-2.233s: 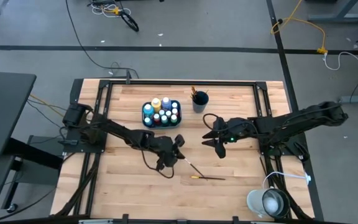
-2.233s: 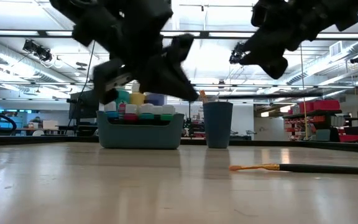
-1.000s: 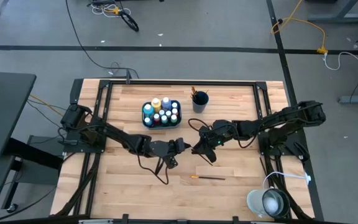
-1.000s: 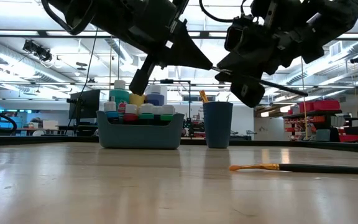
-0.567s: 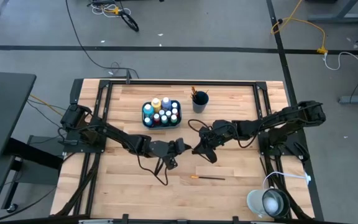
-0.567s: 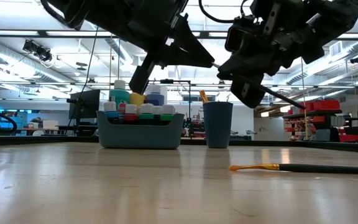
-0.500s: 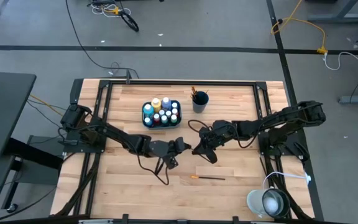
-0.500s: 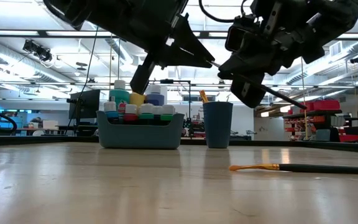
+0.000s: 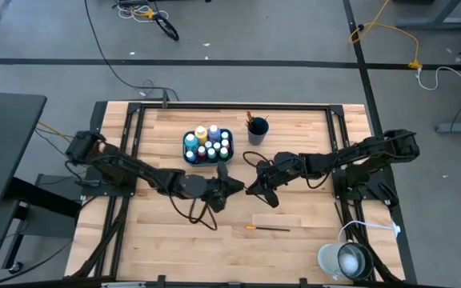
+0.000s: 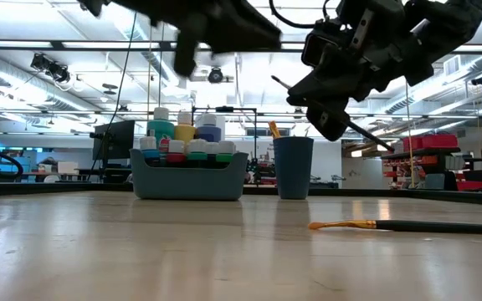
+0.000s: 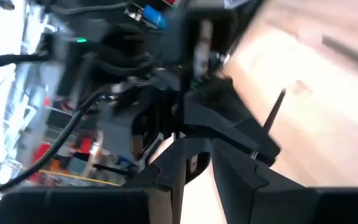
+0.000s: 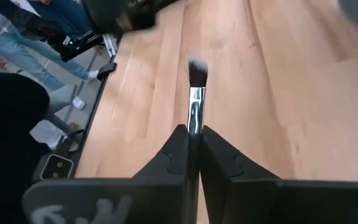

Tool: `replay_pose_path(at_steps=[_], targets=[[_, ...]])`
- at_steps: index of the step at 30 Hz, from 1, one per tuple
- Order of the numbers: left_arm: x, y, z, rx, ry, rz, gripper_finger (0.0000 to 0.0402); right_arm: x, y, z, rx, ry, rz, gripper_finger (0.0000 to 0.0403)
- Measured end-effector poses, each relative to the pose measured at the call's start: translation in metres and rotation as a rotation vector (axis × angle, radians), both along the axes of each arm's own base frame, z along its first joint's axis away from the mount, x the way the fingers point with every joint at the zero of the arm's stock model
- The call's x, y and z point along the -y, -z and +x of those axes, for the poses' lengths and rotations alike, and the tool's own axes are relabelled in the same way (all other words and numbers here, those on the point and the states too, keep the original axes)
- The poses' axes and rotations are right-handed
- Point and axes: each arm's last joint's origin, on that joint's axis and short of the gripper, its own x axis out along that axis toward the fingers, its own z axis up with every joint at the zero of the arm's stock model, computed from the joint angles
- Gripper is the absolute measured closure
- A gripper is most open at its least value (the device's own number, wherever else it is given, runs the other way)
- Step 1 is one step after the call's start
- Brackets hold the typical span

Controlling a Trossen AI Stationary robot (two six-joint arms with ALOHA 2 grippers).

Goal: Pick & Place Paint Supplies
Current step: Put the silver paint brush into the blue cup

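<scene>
With the paint bottles [image 9: 208, 144] in the teal tray [image 10: 189, 180] and some brushes in the blue cup [image 9: 258, 129], my right fingers [image 12: 191, 146] pinch a brush [image 12: 195, 99] in mid-air, my left fingers [image 11: 194, 163] stand slightly parted and empty, and one yellow-tipped brush [image 9: 267, 229] is left on the desk [image 9: 310, 232].

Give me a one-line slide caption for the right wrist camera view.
Right gripper shut on a paintbrush, its dark bristle tip pointing out over the wooden table.
</scene>
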Motion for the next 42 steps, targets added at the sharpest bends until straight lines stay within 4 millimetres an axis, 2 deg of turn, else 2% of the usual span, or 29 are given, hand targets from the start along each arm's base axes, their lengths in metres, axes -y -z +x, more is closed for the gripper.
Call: replay_pose_path(at_steps=[5, 9, 12, 17, 21, 26, 33, 37, 42], targets=[[-0.011, -0.031, -0.027, 0.055, -0.048, -0.209, 0.0331, 0.006, -0.01, -0.002, 0.061, 0.039, -0.084, 0.038], [-0.021, -0.049, -0.046, 0.073, -0.08, -0.361, 0.0341, 0.015, -0.029, -0.008, 0.154, 0.128, -0.244, 0.0382], [-0.028, -0.058, -0.055, 0.082, -0.082, -0.457, 0.0346, 0.023, -0.045, -0.015, 0.225, 0.257, -0.401, 0.0382], [-0.033, -0.068, -0.065, 0.088, -0.072, -0.495, 0.0347, 0.037, -0.074, -0.023, 0.356, 0.539, -0.655, 0.038], [-0.036, -0.073, -0.074, 0.077, -0.079, -0.472, 0.0347, 0.054, -0.084, -0.025, 0.391, 0.727, -0.782, 0.0385], [-0.039, -0.085, -0.088, 0.088, -0.058, -0.481, 0.0347, 0.08, -0.077, -0.019, 0.38, 0.832, -0.853, 0.0386], [-0.055, -0.097, -0.117, 0.067, 0.034, -0.601, 0.0347, 0.102, -0.045, -0.004, 0.313, 0.877, -0.875, 0.0387], [-0.069, -0.076, -0.128, 0.095, 0.051, -0.656, 0.0347, 0.107, -0.029, 0.003, 0.305, 0.882, -0.881, 0.0387], [-0.083, -0.045, -0.137, 0.231, 0.035, -0.722, 0.0347, 0.115, -0.015, 0.007, 0.288, 0.904, -0.885, 0.0387]])
